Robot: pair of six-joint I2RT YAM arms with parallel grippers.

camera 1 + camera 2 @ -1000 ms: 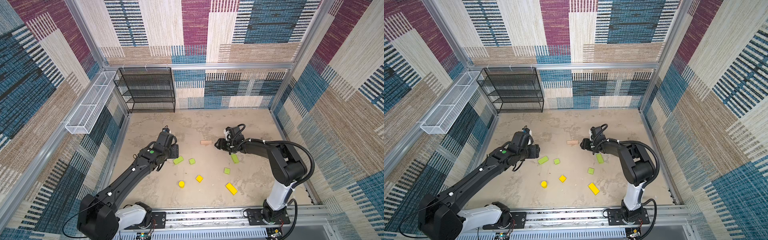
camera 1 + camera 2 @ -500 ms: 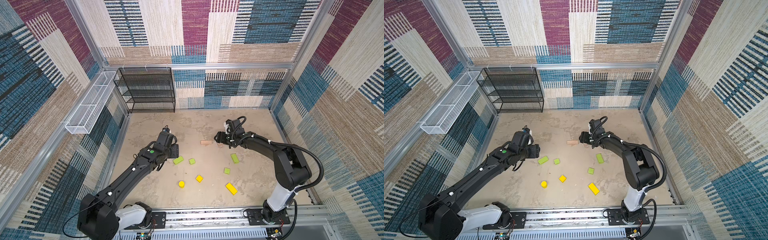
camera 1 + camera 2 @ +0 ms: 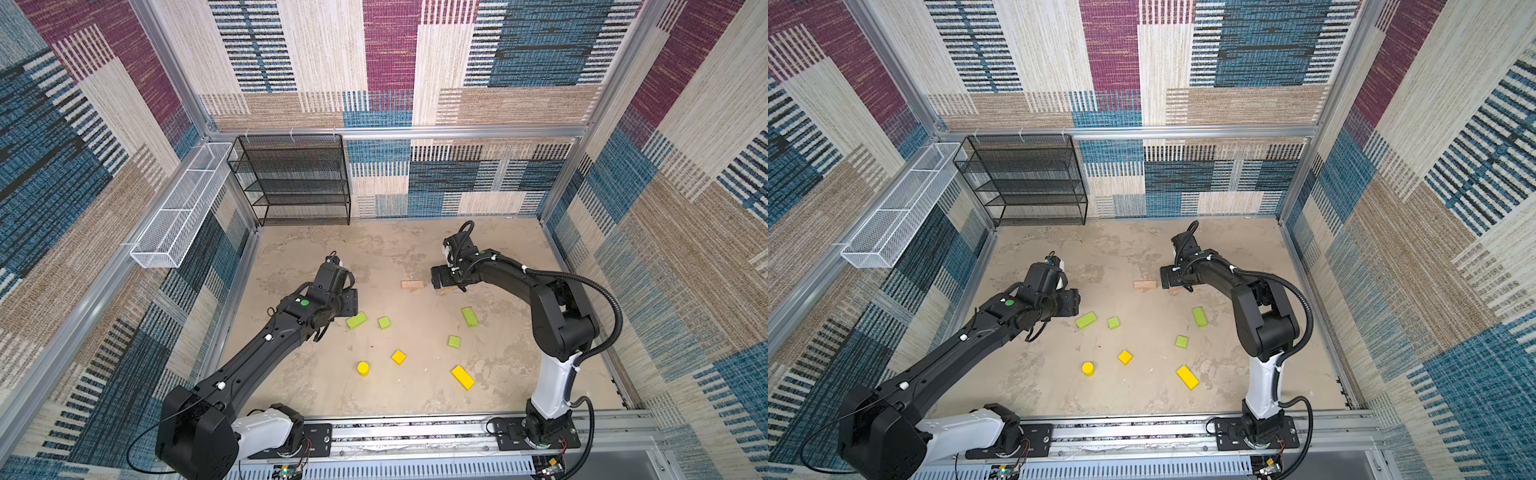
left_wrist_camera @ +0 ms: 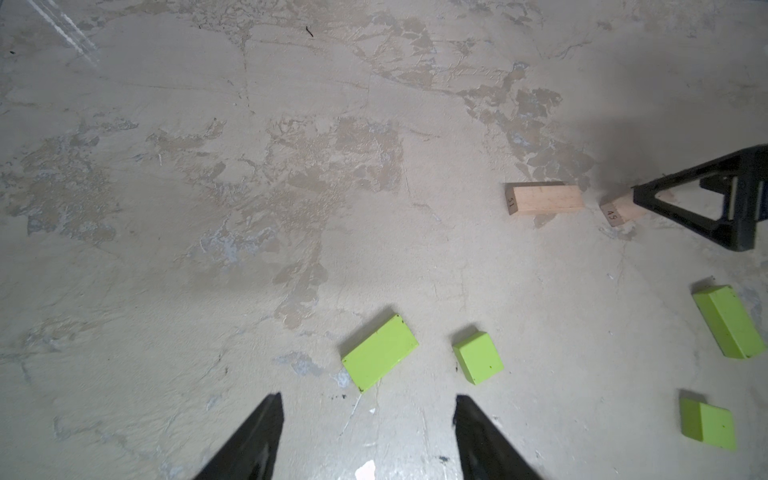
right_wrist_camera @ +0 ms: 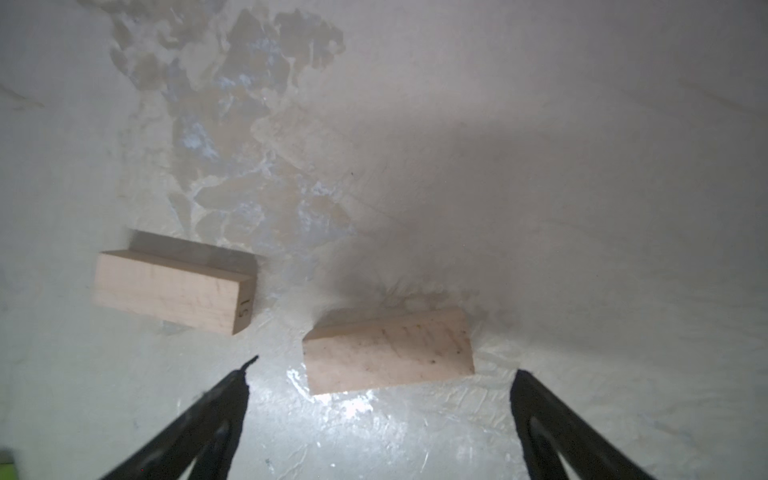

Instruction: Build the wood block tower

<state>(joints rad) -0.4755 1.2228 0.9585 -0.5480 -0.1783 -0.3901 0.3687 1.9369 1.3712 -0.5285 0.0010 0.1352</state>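
Looking at both top views, you find no tower yet: all nine blocks lie single on the table [image 3: 316,386], none on another. The first plank [image 3: 412,285] and the second plank [image 3: 441,292] lie near each other but apart, toward the far side. The right gripper [image 3: 444,283] hangs over the second plank and hides most of it. The green blocks [image 3: 470,316] and the yellow blocks [image 3: 463,377] are spread nearer to the robot bases. The left gripper [image 3: 351,302] is just beside the long green block [image 3: 356,321]. I judge that the task is at its very start: at most the base is being prepared, and every layer is left to do.

From the left wrist view, the left gripper [image 4: 368,415] is partly open and holds nothing. The long green block [image 4: 379,352] lies just ahead of its fingertips, not between them, and a green cube [image 4: 478,357] lies beside it.

From the right wrist view, the right gripper [image 5: 386,374] stands wide and empty. The second plank [image 5: 388,353] lies on the table just ahead of the tips, within their spread, and touches neither finger. The first plank [image 5: 170,291] lies apart from it, outside the fingers.
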